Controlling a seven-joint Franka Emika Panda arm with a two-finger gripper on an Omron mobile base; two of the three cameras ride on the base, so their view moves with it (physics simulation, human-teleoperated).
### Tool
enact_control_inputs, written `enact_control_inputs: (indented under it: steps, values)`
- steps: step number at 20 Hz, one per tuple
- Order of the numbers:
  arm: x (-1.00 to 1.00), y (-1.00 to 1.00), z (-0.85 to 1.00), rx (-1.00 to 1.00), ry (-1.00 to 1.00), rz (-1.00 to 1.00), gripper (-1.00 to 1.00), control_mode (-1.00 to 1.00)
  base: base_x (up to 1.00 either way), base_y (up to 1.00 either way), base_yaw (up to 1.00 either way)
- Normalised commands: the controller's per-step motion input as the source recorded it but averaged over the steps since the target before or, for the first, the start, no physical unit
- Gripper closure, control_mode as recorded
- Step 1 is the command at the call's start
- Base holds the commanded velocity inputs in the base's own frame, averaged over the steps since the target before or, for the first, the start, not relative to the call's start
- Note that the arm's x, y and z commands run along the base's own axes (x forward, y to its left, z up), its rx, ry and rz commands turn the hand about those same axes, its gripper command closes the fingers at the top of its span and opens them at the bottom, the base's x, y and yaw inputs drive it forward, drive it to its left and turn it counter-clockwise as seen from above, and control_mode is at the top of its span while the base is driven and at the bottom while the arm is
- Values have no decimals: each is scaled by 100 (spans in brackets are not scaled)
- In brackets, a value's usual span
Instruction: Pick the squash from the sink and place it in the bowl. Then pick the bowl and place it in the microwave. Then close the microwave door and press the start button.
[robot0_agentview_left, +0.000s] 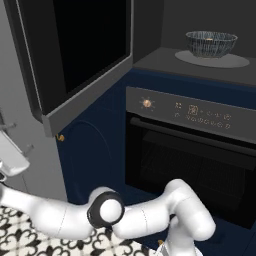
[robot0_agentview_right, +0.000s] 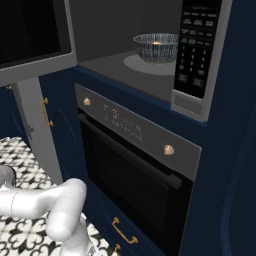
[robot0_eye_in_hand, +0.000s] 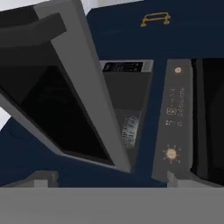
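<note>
Right base view, item one: wide round bowl (robot0_agentview_right: 156, 47), blue-grey striped outside, centred on the pale round turntable (robot0_agentview_right: 146, 65) inside the built-in grey microwave (robot0_agentview_right: 131, 30), set deep enough for the door to shut. A tan speck inside it is probably the squash, too small to confirm. Item two: large black glass microwave door (robot0_agentview_left: 80, 52), silver-bordered, swung wide at left. Item three: two-finger gripper (robot0_eye_in_hand: 107, 180), jaws spread and empty, low and left, likely placed to push the door. Black oven (robot0_agentview_left: 192, 160) below.
</note>
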Motion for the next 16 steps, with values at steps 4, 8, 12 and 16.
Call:
enact_control_inputs:
  steps: [4,8,12,16]
  values:
    - [34,-26,16,0,-11,0,-100,-100,0,0,0]
    - [23,-58,30,0,-22,0,-100,-100,0,0,0]
    - [0,-83,29,0,-32,0,-100,-100,0,0,0]
    - [-29,-83,22,0,-44,4,-100,-100,0,0,0]
